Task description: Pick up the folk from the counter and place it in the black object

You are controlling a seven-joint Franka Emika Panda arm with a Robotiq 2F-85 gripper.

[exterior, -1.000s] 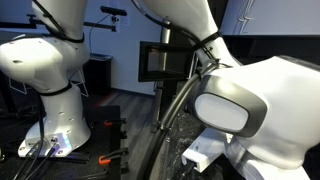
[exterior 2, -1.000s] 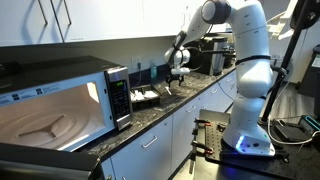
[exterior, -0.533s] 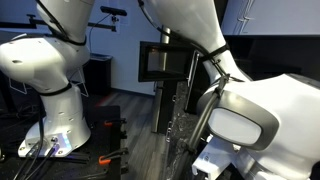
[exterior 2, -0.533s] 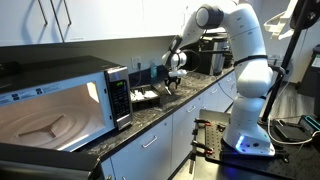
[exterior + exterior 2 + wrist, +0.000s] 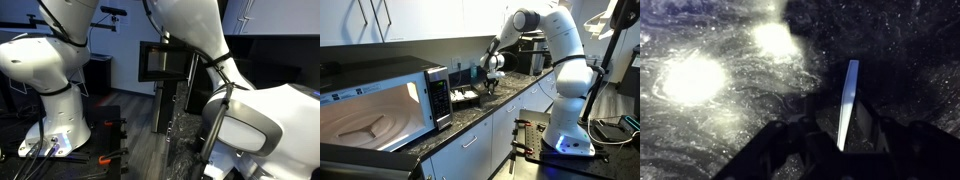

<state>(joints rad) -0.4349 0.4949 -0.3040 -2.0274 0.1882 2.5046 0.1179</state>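
Tool [image 5: 491,82] part open around the fork [image 5: 847,98]. In the wrist view the pale handle runs up between the dark fingers, over the speckled table [image 5: 700,120]. Likely to be carried raised so it doesn't scrape. Black object [image 5: 467,98] lies near the tool, beside the microwave [image 5: 380,95]. Fork not yet in it.
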